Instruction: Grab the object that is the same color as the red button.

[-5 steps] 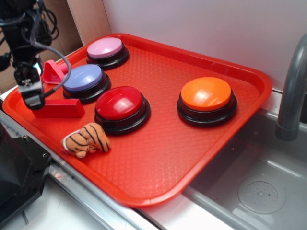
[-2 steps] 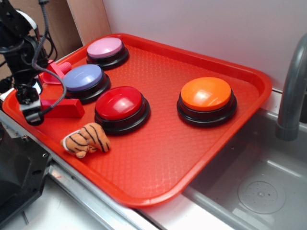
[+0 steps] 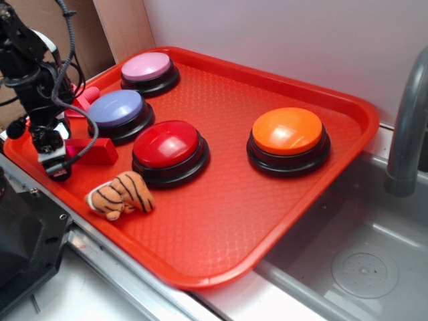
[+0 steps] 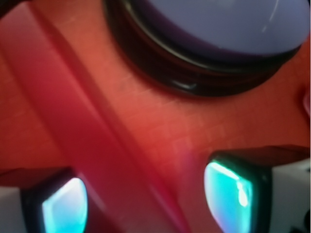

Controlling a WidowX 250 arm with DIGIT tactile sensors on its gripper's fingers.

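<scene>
Both fingers have been lowered, spread, astride the red block (image 4: 97, 160); the gripper (image 3: 55, 157) is now set for closing.

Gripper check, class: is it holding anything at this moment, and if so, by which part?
Nothing is held yet. The gripper is open, its fingers straddling the red block at its left end, with a visible gap on one side, not clamped.

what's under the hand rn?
Wrist view: the red block runs diagonally between the open fingers of the hand, on the red tray. The block's left end is hidden behind the hand in the exterior view.
</scene>
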